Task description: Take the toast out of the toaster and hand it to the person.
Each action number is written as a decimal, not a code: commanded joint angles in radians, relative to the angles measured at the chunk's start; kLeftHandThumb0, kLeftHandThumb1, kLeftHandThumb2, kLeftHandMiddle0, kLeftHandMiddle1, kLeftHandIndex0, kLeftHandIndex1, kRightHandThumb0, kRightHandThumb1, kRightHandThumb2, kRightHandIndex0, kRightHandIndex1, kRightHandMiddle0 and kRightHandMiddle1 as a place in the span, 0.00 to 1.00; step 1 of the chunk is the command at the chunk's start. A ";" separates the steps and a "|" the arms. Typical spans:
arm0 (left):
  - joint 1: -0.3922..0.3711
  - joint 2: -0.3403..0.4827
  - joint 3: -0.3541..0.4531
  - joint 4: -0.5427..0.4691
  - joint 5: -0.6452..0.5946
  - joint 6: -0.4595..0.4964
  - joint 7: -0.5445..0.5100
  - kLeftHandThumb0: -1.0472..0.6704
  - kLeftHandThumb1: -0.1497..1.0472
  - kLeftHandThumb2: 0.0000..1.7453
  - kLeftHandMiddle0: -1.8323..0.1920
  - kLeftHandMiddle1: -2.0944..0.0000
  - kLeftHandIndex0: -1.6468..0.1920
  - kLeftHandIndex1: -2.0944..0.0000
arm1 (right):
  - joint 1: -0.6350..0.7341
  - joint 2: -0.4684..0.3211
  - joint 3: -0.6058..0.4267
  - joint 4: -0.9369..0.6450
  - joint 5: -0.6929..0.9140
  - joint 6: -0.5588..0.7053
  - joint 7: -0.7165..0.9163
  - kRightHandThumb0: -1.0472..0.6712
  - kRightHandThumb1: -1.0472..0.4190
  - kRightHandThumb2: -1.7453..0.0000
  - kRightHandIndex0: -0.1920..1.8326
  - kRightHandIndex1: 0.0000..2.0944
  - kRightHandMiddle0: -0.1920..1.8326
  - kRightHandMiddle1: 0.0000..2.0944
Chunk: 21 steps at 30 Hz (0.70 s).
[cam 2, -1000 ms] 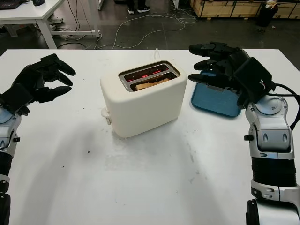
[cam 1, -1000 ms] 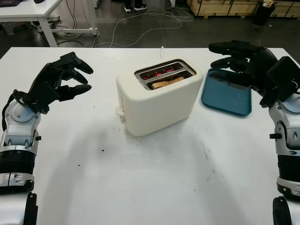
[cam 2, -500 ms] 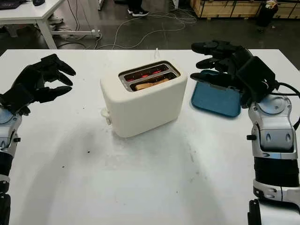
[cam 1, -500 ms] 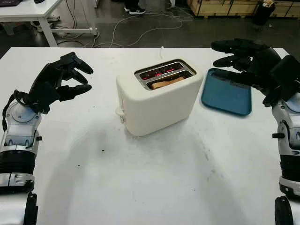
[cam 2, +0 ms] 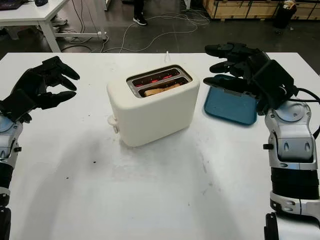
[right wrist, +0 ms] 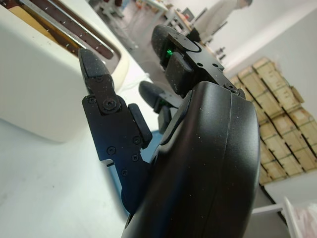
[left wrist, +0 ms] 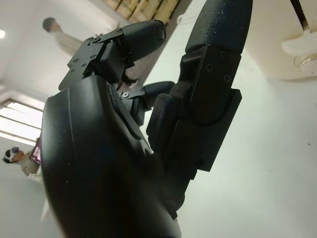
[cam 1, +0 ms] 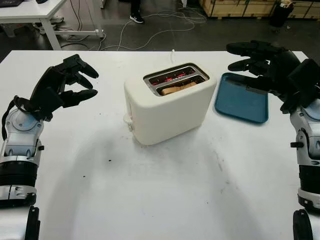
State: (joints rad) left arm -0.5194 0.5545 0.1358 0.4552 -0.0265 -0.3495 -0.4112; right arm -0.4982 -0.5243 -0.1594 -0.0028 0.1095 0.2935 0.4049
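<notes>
text: none legible | labels: none | brands: none | numbers: none | signs: none

white surface (cam 1: 165, 190), scattered dark specks. blue tray (cam 1: 241, 103) lying flat near far right edge. beyond: dark floor with loose cables (cam 1: 150, 30), white desk (cam 1: 35, 12) far left, wooden crates (cam 1: 240, 7) far right.

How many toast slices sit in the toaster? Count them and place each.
1: a toast slice in the toaster's near slot; the far slot shows glowing elements, though a slice could be hidden deeper.
</notes>
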 commanded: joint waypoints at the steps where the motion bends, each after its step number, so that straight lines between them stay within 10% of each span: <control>1: 0.007 0.013 0.003 0.001 0.011 -0.027 0.008 0.00 0.89 0.08 0.75 0.29 0.74 0.34 | -0.001 0.004 -0.007 -0.006 0.010 -0.002 -0.004 0.43 0.20 1.00 0.23 0.44 0.38 0.09; 21: 0.002 0.000 0.007 0.000 -0.011 -0.003 -0.001 0.00 0.89 0.06 0.74 0.30 0.72 0.34 | 0.004 0.008 -0.007 -0.004 0.013 -0.006 -0.004 0.41 0.20 1.00 0.24 0.45 0.39 0.09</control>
State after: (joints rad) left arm -0.5193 0.5555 0.1366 0.4594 -0.0277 -0.3597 -0.4112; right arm -0.4978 -0.5238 -0.1593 0.0003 0.1104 0.2931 0.4052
